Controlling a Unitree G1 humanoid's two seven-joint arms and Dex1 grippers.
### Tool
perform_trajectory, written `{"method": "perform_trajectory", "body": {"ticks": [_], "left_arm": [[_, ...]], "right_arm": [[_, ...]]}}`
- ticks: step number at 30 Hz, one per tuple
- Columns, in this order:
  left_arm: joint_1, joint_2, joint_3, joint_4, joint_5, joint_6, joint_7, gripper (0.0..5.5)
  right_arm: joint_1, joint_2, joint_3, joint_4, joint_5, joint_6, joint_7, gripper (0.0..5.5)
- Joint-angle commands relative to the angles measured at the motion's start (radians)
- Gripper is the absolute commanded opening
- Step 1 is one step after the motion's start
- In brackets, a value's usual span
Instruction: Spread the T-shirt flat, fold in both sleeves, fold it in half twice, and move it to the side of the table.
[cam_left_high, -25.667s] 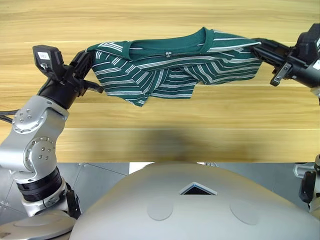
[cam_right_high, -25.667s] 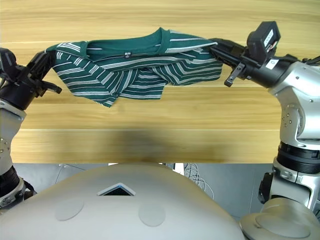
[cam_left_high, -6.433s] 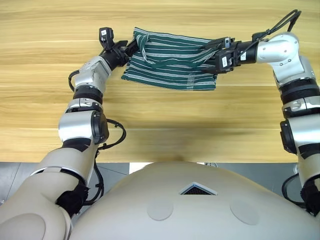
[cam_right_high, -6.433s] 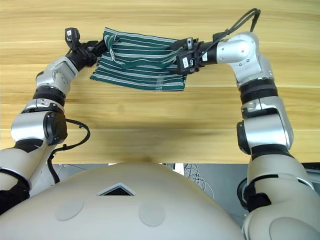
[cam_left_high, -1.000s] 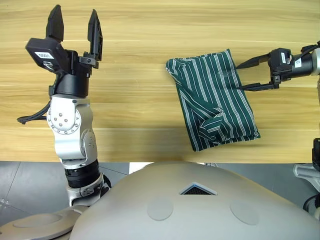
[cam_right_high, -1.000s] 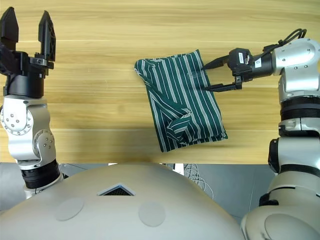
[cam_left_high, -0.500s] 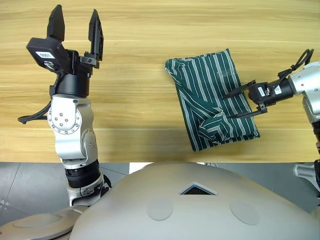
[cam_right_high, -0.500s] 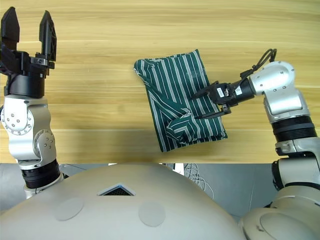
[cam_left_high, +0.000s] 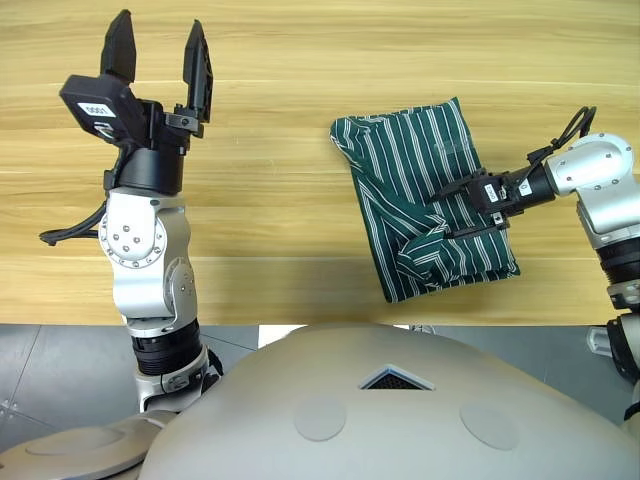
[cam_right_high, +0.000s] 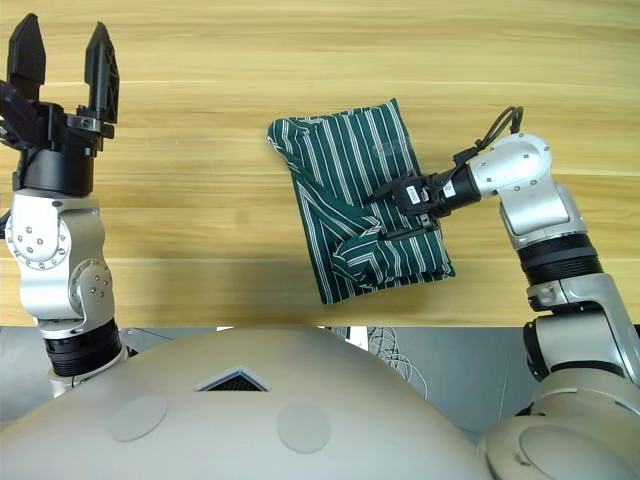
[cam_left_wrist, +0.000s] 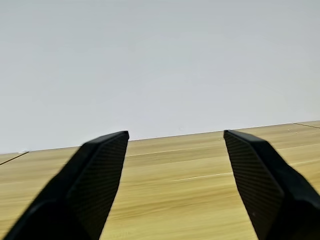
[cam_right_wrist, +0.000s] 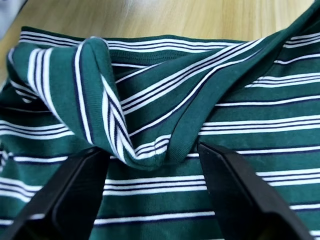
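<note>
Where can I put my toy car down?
Bare wood lies between the raised left gripper and the T-shirt, and along the far side of the table. It's crowded where the right gripper sits over the shirt.

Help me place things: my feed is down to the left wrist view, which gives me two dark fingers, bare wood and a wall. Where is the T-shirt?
Observer: The T-shirt lies folded on the table, toward the robot's right and near the front edge.
Operator: Is the other arm on it?
Observer: The right gripper is at the shirt's near half, open, with its fingers either side of a raised bunched fold.
Operator: And my own arm?
Observer: The left gripper is raised, open and pointing forward, on the robot's left and well apart from the shirt.
</note>
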Motion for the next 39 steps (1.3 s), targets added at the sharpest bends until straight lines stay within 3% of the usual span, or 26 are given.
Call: {"method": "perform_trajectory", "body": {"ticks": [1, 25, 33, 39], "left_arm": [[-0.009, 0.009, -0.003, 0.008, -0.002, 0.015, -0.005, 3.43], [-0.015, 0.003, -0.016, 0.026, -0.003, 0.003, -0.012, 3.43], [-0.007, 0.001, -0.024, 0.029, 0.008, -0.005, -0.009, 3.43], [-0.001, 0.001, -0.038, 0.030, 0.017, -0.008, -0.007, 3.43]], "right_arm": [[0.012, 0.012, -0.010, -0.059, 0.009, 0.007, -0.021, 3.22], [0.185, 0.059, 0.016, -0.428, 0.099, 0.099, -0.118, 3.22], [0.103, 0.065, -0.080, -0.299, 0.137, 0.093, -0.143, 3.22], [-0.031, 0.063, -0.121, 0.014, 0.105, 0.071, -0.097, 3.22]]}}
